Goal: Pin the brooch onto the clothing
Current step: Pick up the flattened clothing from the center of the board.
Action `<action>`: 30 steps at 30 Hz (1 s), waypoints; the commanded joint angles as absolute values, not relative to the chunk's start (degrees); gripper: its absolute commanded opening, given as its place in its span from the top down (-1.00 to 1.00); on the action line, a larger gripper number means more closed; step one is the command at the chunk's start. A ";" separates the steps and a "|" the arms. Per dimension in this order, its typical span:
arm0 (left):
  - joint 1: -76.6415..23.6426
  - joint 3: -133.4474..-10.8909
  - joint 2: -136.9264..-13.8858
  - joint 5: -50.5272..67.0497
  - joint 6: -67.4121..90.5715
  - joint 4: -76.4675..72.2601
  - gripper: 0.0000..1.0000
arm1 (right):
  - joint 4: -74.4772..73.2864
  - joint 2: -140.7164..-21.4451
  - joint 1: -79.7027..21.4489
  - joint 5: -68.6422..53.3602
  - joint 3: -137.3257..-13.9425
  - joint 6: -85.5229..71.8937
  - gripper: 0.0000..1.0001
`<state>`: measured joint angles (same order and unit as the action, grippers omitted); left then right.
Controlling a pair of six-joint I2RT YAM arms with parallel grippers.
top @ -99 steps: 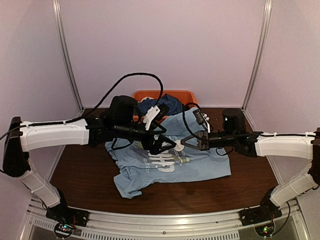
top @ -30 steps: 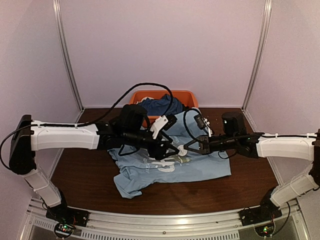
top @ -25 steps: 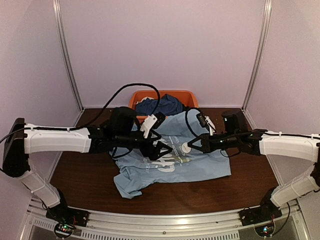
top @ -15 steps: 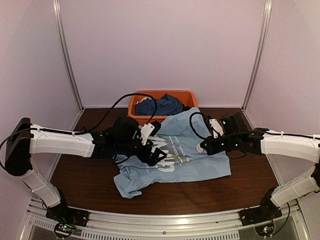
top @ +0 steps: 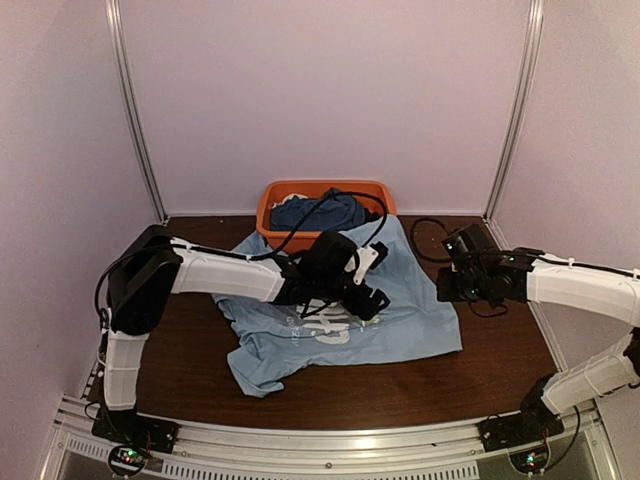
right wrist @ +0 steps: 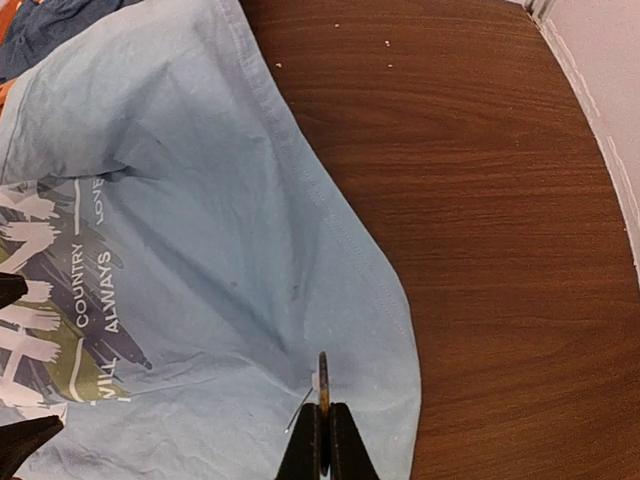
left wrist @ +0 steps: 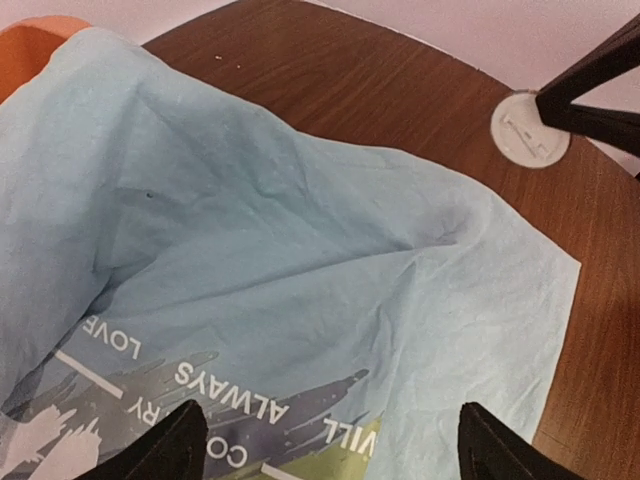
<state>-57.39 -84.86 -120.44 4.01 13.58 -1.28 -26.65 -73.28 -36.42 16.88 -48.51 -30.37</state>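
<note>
Pale brooch (left wrist: pixel 520 135) face-on from left wrist, edge-on in right claw (right wrist: pixel 323 410)

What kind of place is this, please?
Probably a robot test booth, not a home: plain pale walls with metal corner posts, a wooden table, and two arms bolted to a rail.

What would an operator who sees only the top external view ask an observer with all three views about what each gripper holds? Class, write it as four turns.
Operator: Right side, is anything held?
Observer: Yes. The right wrist view shows the right gripper shut on the brooch, seen edge-on with its pin sticking out.
Operator: And the left side?
Observer: The left wrist view shows the left gripper open over the T-shirt, with nothing between its fingers.
</note>
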 commanded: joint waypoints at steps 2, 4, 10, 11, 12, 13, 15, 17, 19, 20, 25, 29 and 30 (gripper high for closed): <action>-58.02 -92.45 -128.15 7.47 11.20 -0.79 -0.67 | -30.44 -68.82 -32.77 17.98 -46.19 -34.08 1.00; -58.53 -95.12 -130.61 7.83 10.53 -0.29 -0.63 | -29.99 -67.41 -31.39 15.69 -44.83 -34.10 1.00; -59.66 -102.15 -136.30 4.38 9.14 5.05 -0.48 | -32.76 -65.83 -31.00 16.81 -45.69 -33.96 1.00; -59.67 -102.86 -137.01 4.17 9.14 5.37 -0.43 | -32.92 -65.91 -30.99 16.45 -45.78 -33.85 1.00; -59.67 -103.64 -137.61 4.32 9.03 5.79 -0.38 | -32.76 -65.85 -31.02 16.10 -45.79 -33.62 1.00; -59.63 -104.31 -138.16 5.13 8.91 6.23 -0.32 | -32.70 -65.79 -30.99 15.82 -45.67 -33.60 1.00; -59.81 -105.74 -139.32 5.88 8.73 7.12 -0.26 | -32.47 -65.70 -31.02 15.42 -45.57 -33.74 1.00; -59.85 -107.36 -140.39 7.12 8.35 8.43 -0.16 | -32.10 -65.74 -31.03 14.72 -45.54 -33.75 1.00; -60.08 -109.56 -141.66 7.66 7.94 10.20 -0.08 | -31.87 -65.90 -31.03 14.44 -45.62 -33.75 1.00; -60.23 -110.55 -142.35 7.21 7.73 11.24 -0.07 | -31.72 -66.06 -30.97 14.19 -45.69 -33.76 1.00; -60.38 -112.54 -144.07 6.40 7.50 13.01 0.24 | -30.66 -66.68 -31.00 12.15 -45.83 -33.49 1.00; -60.38 -113.15 -144.62 5.25 7.80 12.96 0.62 | -29.88 -67.74 -31.02 10.96 -45.66 -33.37 1.00; -60.38 -113.20 -144.66 5.19 7.94 12.80 0.74 | -29.70 -68.14 -31.10 10.68 -45.58 -33.32 1.00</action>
